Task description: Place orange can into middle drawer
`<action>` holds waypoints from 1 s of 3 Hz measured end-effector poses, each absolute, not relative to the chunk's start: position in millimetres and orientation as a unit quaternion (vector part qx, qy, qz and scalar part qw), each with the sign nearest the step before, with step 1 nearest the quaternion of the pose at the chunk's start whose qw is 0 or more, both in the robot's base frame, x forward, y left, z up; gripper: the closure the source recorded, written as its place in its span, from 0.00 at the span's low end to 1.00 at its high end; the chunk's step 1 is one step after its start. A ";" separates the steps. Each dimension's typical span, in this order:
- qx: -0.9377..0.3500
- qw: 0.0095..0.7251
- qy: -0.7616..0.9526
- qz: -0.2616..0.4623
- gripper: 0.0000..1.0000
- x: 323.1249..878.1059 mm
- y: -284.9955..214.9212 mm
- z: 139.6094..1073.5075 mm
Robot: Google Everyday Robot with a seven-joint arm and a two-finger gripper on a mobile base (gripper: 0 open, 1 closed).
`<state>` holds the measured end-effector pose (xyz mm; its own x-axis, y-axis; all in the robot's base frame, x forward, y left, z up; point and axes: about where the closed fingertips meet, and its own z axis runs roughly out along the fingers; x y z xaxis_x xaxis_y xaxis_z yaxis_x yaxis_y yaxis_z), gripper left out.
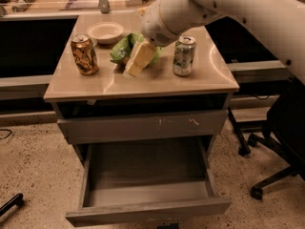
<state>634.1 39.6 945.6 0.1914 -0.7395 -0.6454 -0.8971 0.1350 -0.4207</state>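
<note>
Hand (132,68) at the end of the white arm (228,6) hangs over the middle of the desk (143,86), tilted down and to the left, its tip well above the surface. I cannot tell whether it is open or closed, but it has hold of nothing that can be seen. Behind it, partly hidden by it, lies a crumpled green bag (121,49).

The orange can (85,55) stands upright on the desk's left side, near the left edge. It sits to the left of the hand, apart from it, with part of the green bag between the two. Just behind the orange can is a shallow pale bowl (105,32). On the other side of the hand stands a green-and-white can (184,55), also upright.

Under the desk top a grey drawer front with pale scratch marks (143,126) is pushed in. Below it the middle drawer (147,192) is pulled well out, its grey floor and walls in plain sight. A dark office chair (281,128) stands on the speckled floor (33,166) to the right.
</note>
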 end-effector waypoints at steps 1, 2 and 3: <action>-0.656 0.436 0.606 0.107 0.00 668.7 86.6 936.2; -0.663 0.441 0.592 0.124 0.00 695.8 128.2 924.8; -0.669 0.432 0.588 0.143 0.00 713.8 160.0 910.7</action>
<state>713.8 160.0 910.7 0.2674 -0.6633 -0.6990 -0.9098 0.0651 -0.4098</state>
